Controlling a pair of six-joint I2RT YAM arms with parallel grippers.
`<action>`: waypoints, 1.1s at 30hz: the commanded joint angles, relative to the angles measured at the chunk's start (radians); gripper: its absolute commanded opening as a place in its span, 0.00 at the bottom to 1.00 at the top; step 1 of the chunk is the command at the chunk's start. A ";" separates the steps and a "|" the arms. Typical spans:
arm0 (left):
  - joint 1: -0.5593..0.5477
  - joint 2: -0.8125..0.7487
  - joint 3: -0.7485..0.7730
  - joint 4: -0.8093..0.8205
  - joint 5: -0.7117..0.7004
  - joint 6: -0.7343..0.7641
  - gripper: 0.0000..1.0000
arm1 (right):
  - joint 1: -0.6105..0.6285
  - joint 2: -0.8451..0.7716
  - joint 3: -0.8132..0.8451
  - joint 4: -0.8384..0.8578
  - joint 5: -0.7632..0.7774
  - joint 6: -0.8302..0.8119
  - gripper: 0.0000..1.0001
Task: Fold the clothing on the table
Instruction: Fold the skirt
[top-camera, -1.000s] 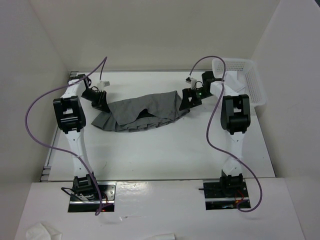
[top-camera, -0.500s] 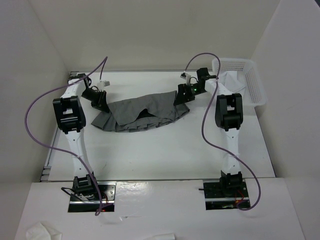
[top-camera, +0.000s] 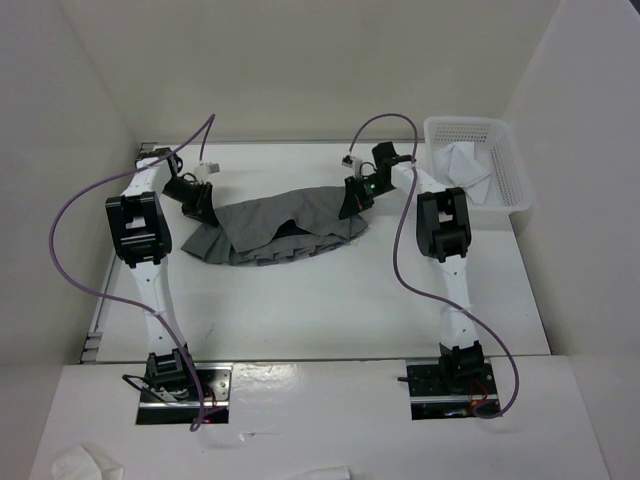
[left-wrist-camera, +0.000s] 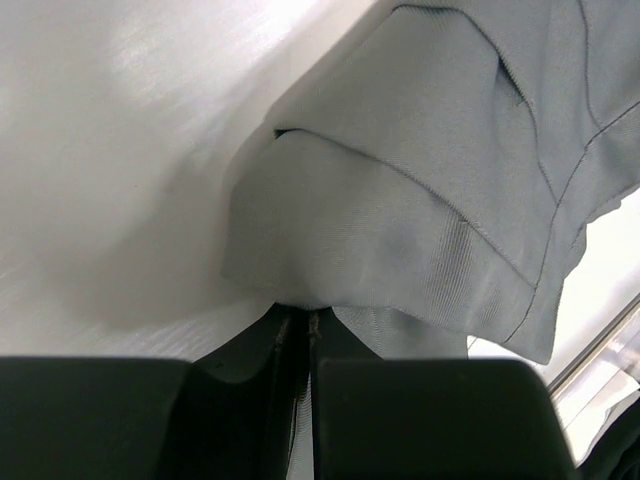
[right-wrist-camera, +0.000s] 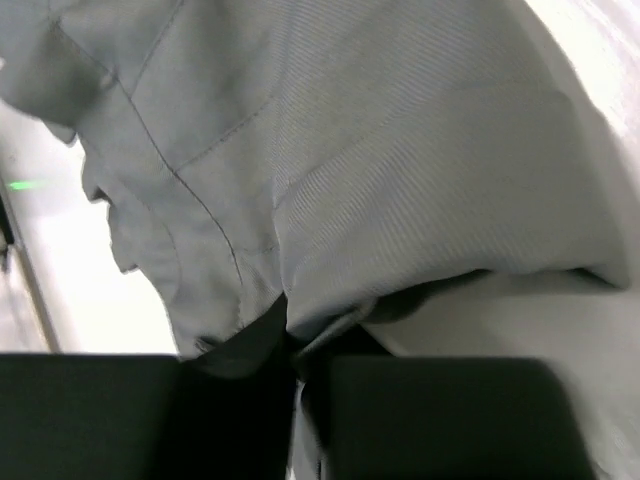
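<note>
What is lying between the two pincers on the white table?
The dark grey pleated fabric skirt, crumpled, spans from the left pincer to the right pincer. The top external view shows it.

Overhead view. At two o'clock, a white plastic mesh basket, rectangular, its long side close along the right-hand wall; inside it, a crumpled white cloth, lying toward the basket's left side; at twelve o'clock, the plain white back wall; at six o'clock, a white ledge bearing a flat white scrap at its near edge; at seven o'clock, a crumpled white wad, material unclear.
</note>
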 joint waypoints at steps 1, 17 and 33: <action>-0.004 -0.035 0.026 -0.025 0.029 0.003 0.11 | 0.008 0.000 -0.012 -0.013 0.108 0.014 0.08; -0.075 -0.094 -0.028 -0.037 0.082 0.054 0.10 | 0.198 -0.013 0.473 -0.202 0.707 0.055 0.00; -0.075 -0.143 -0.146 0.009 0.131 0.063 0.10 | 0.448 0.038 0.679 -0.260 0.809 0.066 0.00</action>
